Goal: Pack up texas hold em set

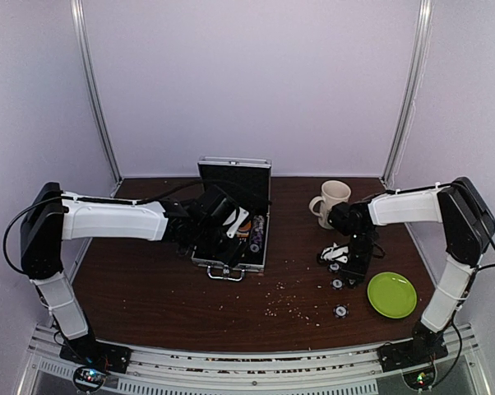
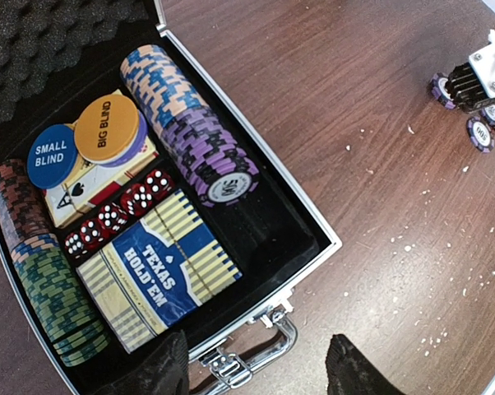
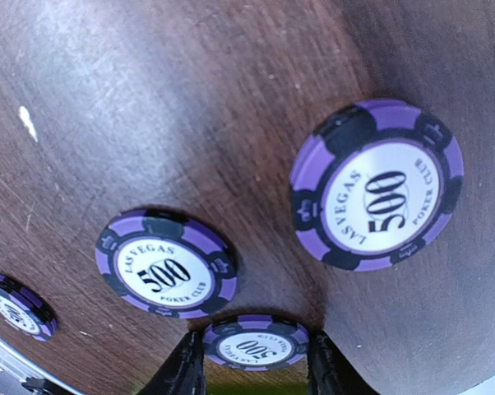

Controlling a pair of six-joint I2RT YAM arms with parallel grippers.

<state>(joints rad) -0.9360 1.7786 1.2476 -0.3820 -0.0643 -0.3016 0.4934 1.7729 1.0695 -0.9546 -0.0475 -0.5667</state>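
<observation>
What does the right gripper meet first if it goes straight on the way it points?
The purple 500 chip lying flat between the fingers of the right gripper, then the table under it. Whether the fingers touch the chip is unclear.

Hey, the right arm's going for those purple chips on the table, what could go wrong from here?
The purple chip lies flat between the fingers of the right gripper, so it may slip out when lifted. Other loose chips lie close beside it and could get nudged. The left gripper hangs open over the front edge of the case, so bringing a chip there may crowd the arms.
</observation>
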